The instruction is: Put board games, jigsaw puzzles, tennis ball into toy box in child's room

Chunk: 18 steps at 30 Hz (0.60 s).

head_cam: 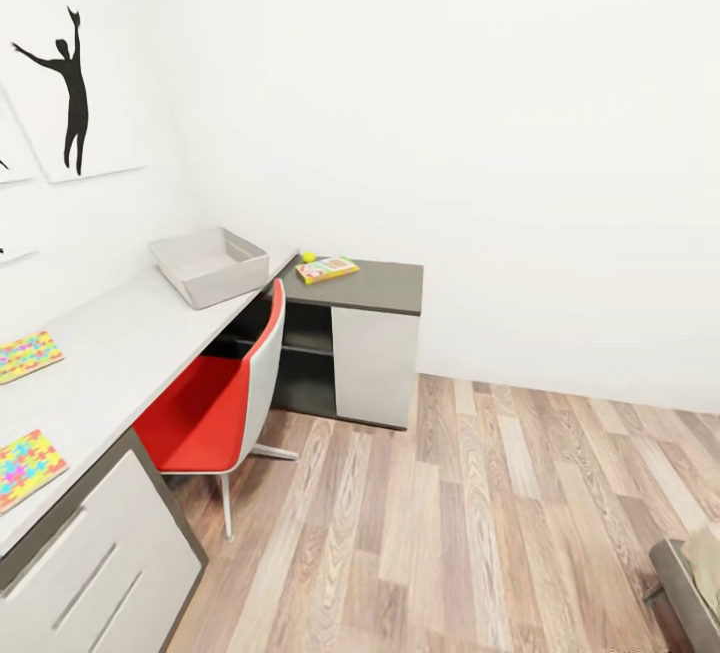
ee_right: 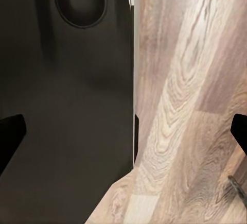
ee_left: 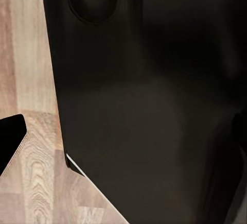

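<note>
The toy box [head_cam: 210, 265] sits at the far end of the desk [head_cam: 120, 343], near the wall, with nothing visible inside it. Two jigsaw puzzles lie flat nearer the camera, one [head_cam: 28, 355] well short of the box and the other [head_cam: 26, 466] closest of all. On the low cabinet [head_cam: 365, 285] beyond the box lie a board game [head_cam: 327, 269] and, just behind it, the tennis ball [head_cam: 309, 257]. The puzzles look thin, light and probably floppy, so an edge pinch after sliding one to the desk's rim seems wisest; the game box is likely stiff and light, best taken across a short edge; the ball will roll and wants a centred grip. A red chair [head_cam: 215, 398] stands against the desk. Both wrist views show dark robot body and floor [ee_right: 190, 105]; I cannot tell how far either gripper is open or whether it holds anything.
</note>
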### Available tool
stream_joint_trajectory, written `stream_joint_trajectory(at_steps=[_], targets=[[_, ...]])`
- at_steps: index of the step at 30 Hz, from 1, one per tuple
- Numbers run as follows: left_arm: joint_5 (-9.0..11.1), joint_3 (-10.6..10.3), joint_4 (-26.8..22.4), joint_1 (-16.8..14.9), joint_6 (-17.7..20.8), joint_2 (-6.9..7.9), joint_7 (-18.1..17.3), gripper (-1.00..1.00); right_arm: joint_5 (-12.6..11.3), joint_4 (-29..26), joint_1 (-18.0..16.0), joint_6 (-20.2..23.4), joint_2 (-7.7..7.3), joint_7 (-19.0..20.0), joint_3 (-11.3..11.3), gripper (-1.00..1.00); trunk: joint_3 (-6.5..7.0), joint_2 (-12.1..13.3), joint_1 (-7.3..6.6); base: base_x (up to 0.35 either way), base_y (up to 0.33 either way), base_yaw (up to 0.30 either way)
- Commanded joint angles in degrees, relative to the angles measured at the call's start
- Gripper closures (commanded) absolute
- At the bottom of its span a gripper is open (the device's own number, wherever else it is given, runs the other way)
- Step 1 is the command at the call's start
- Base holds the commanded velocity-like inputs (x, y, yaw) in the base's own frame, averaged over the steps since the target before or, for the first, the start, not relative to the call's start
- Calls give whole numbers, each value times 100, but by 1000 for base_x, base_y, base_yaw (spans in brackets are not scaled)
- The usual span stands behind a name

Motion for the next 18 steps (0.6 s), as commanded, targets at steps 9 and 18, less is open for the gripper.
stream_joint_trajectory(at_steps=[9,18], targets=[[-10,-8,-107,-4,-14,25,0,-100,-6,1,0,-20,7,-2,3,-100,203,319,-176,0,0,-219],[-13,-12,-247,-5,-15,91,0,-100,1,1,0,-10,15,3,1,-100,417,680,-373,0,0,-176]])
